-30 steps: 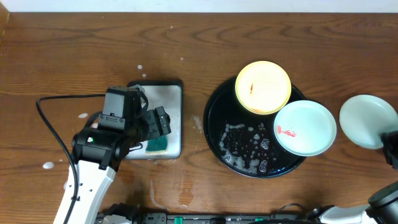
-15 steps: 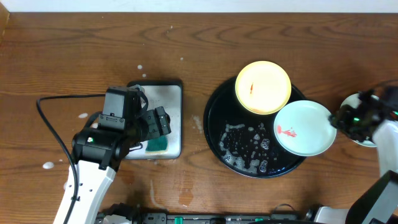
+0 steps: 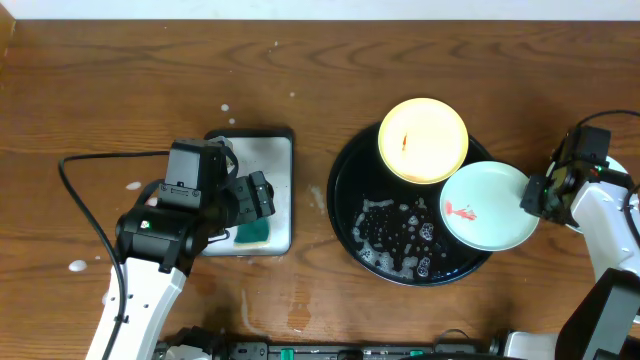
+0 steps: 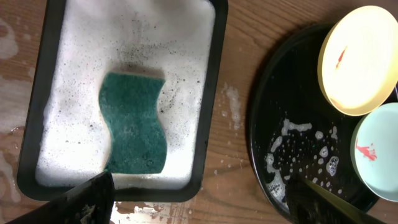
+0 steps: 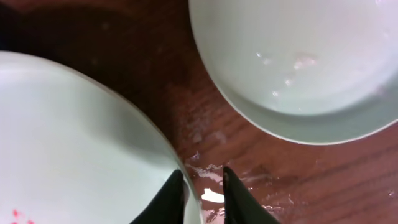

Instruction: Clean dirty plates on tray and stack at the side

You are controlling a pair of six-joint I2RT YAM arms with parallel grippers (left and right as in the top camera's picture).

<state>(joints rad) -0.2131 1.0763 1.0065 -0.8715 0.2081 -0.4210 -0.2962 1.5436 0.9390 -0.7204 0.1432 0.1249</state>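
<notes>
Right gripper (image 5: 201, 182) jaws straddle rim of smeared mint plate (image 3: 490, 205); gripping or not, we cannot tell. Best we pinch squarely, lift level off tray (image 3: 345, 200). Left gripper (image 4: 200, 186) jaws spread over sponge (image 4: 134, 124).

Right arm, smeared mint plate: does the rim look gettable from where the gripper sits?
Probably yes. The right gripper sits at the outer edge of the smeared mint plate, the rim seemingly in its gap, nothing in the way. The clean mint plate lies apart, beside it.
</notes>
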